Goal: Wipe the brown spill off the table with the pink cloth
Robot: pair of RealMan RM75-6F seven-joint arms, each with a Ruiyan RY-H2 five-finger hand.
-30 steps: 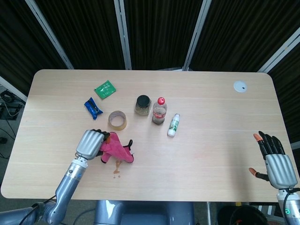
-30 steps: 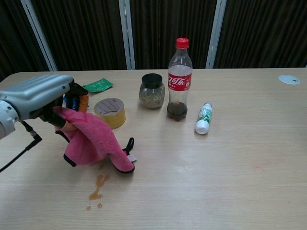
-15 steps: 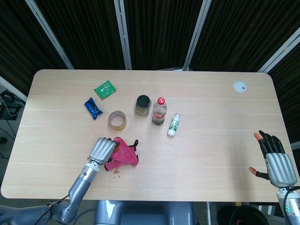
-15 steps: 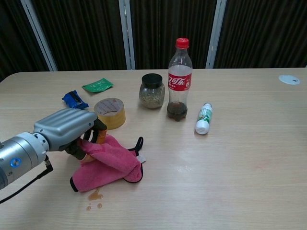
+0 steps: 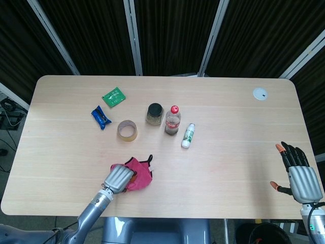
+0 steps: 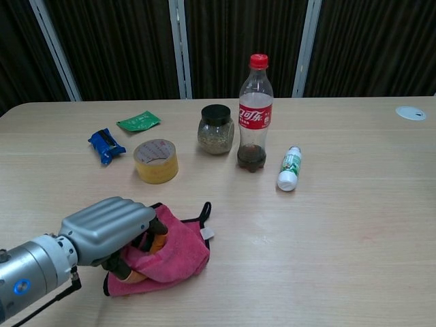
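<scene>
The pink cloth (image 5: 139,174) (image 6: 176,255) lies bunched flat on the table near the front edge, left of centre. My left hand (image 5: 118,178) (image 6: 109,231) grips its left side and presses it down, fingers curled into the folds. The brown spill is hidden under the cloth and hand; no stain shows around them. My right hand (image 5: 298,173) hovers at the table's far right edge with fingers spread and nothing in it; the chest view does not show it.
Behind the cloth stand a tape roll (image 6: 156,161), a dark-lidded jar (image 6: 216,129), a cola bottle (image 6: 255,112) and a small white bottle (image 6: 289,168) lying down. A blue packet (image 6: 105,145), a green sachet (image 6: 139,122) and a white disc (image 6: 410,112) lie farther off.
My left hand carried the cloth from hanging above the table down and toward the front edge, laying it over the brown spill. The right hand stayed put.
</scene>
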